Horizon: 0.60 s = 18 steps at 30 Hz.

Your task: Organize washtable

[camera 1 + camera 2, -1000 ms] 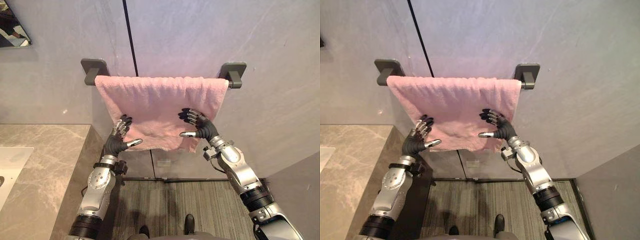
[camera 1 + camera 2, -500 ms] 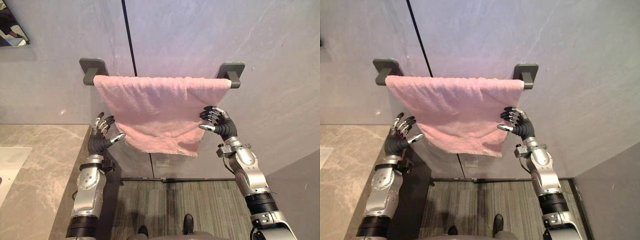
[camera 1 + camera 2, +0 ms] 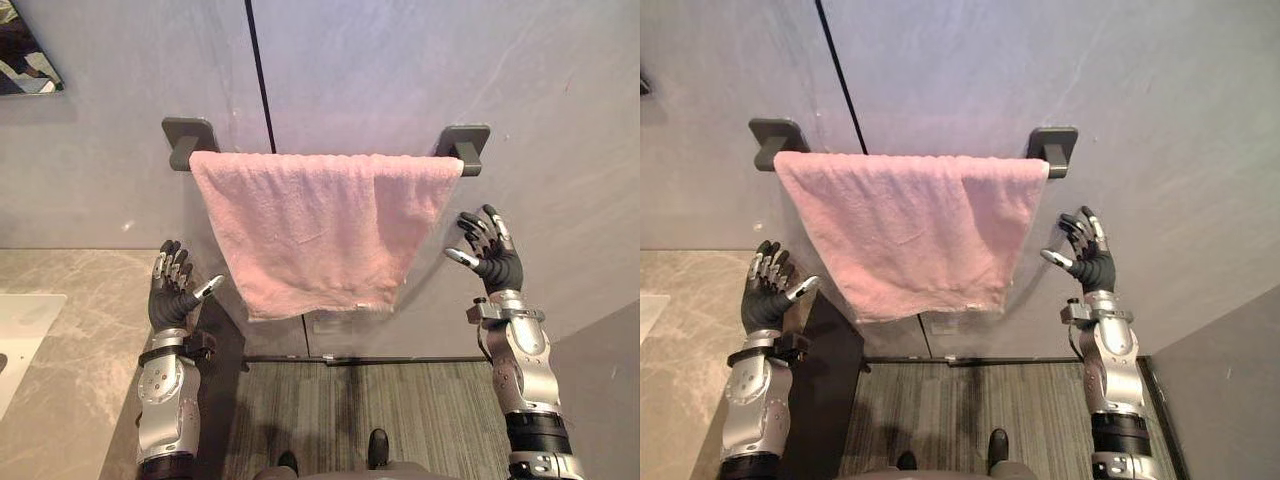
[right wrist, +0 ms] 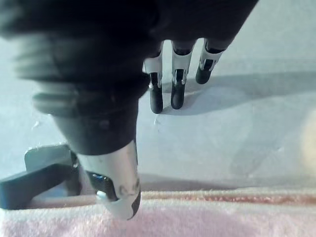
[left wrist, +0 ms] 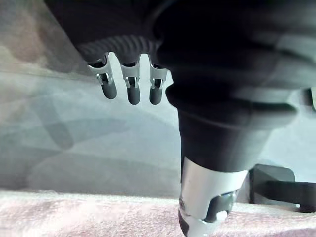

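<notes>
Towel: pink towel [image 3: 320,230] draped across the wall between left bracket [image 3: 190,142] and right bracket [image 3: 466,146], hanging free above the floor, lower hem slightly aslant
Left hand: left hand [image 3: 170,298] raised beside the towel's left edge, by the marble counter [image 3: 70,330]; fingers straight and fanned, holding nothing, clear of the cloth
Right hand: right hand [image 3: 495,262] raised just right of the towel, below the right bracket; fingers spread, empty
Why so: judged, palms held off either side so the cloth hangs undisturbed; hanging looks done
Head views: whole drape, gap from each hand
Wrist views: top fold close up, lying flat beside a bracket
</notes>
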Available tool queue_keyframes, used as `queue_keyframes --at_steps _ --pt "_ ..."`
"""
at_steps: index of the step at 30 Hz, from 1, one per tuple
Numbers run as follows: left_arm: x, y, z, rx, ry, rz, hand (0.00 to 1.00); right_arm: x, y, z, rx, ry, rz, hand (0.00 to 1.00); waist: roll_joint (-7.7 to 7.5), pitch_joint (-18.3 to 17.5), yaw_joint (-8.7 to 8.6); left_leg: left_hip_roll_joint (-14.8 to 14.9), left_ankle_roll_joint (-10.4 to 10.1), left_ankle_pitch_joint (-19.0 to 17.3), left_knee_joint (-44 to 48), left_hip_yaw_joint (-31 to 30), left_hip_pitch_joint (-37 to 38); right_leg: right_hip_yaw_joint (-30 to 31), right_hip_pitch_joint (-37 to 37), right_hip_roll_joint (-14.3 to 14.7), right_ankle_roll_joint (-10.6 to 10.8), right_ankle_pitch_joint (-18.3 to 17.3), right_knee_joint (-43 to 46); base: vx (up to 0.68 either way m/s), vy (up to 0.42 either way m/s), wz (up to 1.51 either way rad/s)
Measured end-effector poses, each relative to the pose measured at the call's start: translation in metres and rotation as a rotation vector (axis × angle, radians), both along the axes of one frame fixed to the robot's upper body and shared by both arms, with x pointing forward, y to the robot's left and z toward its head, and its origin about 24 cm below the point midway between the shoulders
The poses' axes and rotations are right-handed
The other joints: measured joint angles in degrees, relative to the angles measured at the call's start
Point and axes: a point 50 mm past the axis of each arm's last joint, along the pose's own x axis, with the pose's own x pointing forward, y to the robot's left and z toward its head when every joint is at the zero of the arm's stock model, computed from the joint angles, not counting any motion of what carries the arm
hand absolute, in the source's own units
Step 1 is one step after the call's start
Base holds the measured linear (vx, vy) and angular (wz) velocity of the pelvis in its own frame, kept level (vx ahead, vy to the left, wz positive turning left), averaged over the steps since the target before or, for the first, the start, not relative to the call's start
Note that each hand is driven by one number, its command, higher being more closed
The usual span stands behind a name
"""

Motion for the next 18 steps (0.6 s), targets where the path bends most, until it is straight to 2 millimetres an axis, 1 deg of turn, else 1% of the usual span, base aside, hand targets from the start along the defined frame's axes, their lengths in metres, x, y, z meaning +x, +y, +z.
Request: queue_keyframes --at_steps 4,6,9,11,12,13,14,15,17,18 --pt "-0.011 0.001 -0.007 0.000 0.028 0.005 0.00 -0.014 -0.012 -0.004 -0.005 0.010 -0.049 0.00 0.07 0.0 -0.09 -0.1 0.0 0.0 0.0 -0.1 0.0 -0.1 0.0 -0.1 0.1 0.0 0.0 0.00 0.002 0.01" --pt "-0.017 -0.001 -0.014 -0.004 0.055 -0.010 0.00 -0.021 -0.018 -0.010 -0.016 0.037 -0.074 0.00 0.08 0.0 -0.10 -0.1 0.0 0.0 0.0 -0.1 0.0 -0.1 0.0 -0.1 0.1 -0.1 0.0 0.00 0.000 0.00" --pt "-0.026 -0.005 -0.026 0.023 0.119 -0.053 0.00 -0.035 -0.021 -0.027 -0.093 0.128 -0.084 0.00 0.14 0.0 -0.41 0.0 0.0 0.0 0.0 -0.4 -0.1 -0.1 0.1 -0.1 0.0 -0.1 0.0 -0.01 -0.006 0.04" --pt "-0.033 -0.012 -0.048 0.038 0.223 -0.104 0.00 -0.044 -0.021 -0.053 -0.141 0.256 -0.067 0.00 0.22 0.0 -1.13 -0.1 0.0 0.0 0.0 -0.6 -0.1 -0.5 0.1 -0.1 0.1 -0.2 0.0 -0.02 -0.006 0.05" --pt "-0.035 -0.013 -0.053 0.044 0.252 -0.115 0.00 -0.045 -0.020 -0.060 -0.148 0.286 -0.062 0.00 0.22 0.0 -1.36 -0.1 0.0 0.0 0.0 -0.7 -0.1 -0.5 0.1 -0.1 0.1 -0.2 0.0 0.00 0.000 0.00" --pt "-0.040 -0.018 -0.067 0.046 0.322 -0.142 0.00 -0.051 -0.018 -0.077 -0.164 0.365 -0.044 0.00 0.25 0.0 -1.54 -0.1 -0.2 -0.2 0.0 -0.6 -0.1 -0.5 0.1 -0.2 0.2 -0.4 0.0 0.00 0.000 0.00" --pt "-0.042 -0.021 -0.074 0.055 0.358 -0.158 0.00 -0.056 -0.017 -0.085 -0.174 0.406 -0.037 0.00 0.28 0.0 -1.62 -0.1 -0.3 -0.2 0.0 -0.6 -0.1 -0.5 0.1 -0.1 0.3 -0.4 0.0 0.00 0.000 0.00" --pt "-0.048 -0.026 -0.087 0.060 0.423 -0.190 0.00 -0.065 -0.014 -0.103 -0.194 0.495 -0.019 0.00 0.38 0.1 -1.74 -0.1 -0.3 -0.3 0.0 -0.6 -0.1 -0.5 0.1 -0.1 0.5 -0.6 0.0 0.00 0.000 0.00" --pt "-0.055 -0.028 -0.099 0.068 0.489 -0.205 0.00 -0.074 -0.012 -0.119 -0.224 0.577 0.001 0.00 0.47 0.0 -2.14 0.0 -0.3 -0.3 0.0 -0.6 -0.1 -0.6 0.1 -0.1 0.5 -0.7 0.0 0.00 0.000 0.00" --pt "-0.062 -0.027 -0.111 0.074 0.554 -0.207 0.00 -0.081 -0.010 -0.133 -0.247 0.647 0.019 0.00 0.55 0.1 -2.69 0.0 -0.3 -0.3 0.0 -0.6 -0.1 -0.6 0.1 -0.1 0.5 -0.7 0.0 0.00 0.000 0.00"
